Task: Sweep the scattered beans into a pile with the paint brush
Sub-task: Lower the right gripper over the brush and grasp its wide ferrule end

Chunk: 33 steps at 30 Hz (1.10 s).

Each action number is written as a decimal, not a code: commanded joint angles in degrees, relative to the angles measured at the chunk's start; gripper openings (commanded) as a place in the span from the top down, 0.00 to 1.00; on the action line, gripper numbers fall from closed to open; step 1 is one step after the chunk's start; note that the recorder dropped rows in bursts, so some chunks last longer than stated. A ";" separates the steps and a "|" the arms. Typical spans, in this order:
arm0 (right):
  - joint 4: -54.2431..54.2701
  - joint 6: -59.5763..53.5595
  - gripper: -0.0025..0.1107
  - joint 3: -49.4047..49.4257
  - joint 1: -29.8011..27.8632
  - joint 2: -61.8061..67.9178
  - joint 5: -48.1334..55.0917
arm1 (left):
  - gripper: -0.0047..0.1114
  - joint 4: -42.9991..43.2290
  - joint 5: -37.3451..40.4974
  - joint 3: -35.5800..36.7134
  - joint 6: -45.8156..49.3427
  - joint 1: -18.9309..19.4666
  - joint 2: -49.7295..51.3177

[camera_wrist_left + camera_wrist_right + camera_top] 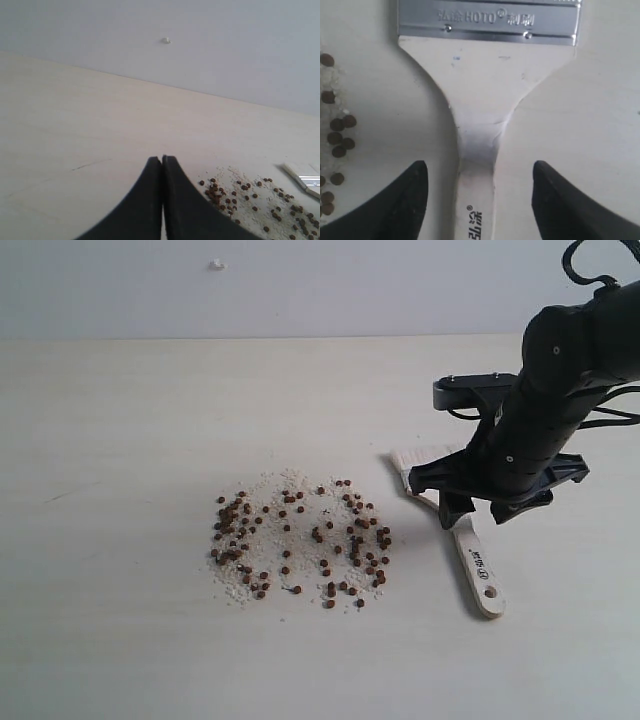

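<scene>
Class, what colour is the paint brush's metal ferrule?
Silver ferrule, clearest in right wrist view.

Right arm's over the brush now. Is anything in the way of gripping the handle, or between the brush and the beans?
Nothing visible does. The right gripper is open astride the paint brush handle, with bare table showing on both sides of it. Only table surface lies between the brush and the beans.
</scene>
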 commanded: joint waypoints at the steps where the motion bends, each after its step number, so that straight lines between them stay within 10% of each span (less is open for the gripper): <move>1: 0.81 -0.49 0.46 -0.49 0.07 0.38 -1.74 | 0.96 -0.28 -0.12 -0.03 -0.22 -0.17 -0.47; 33: 2.38 -1.10 0.46 -0.49 0.07 5.59 -5.00 | 0.96 -0.28 -0.12 -0.03 -0.22 -0.17 -0.47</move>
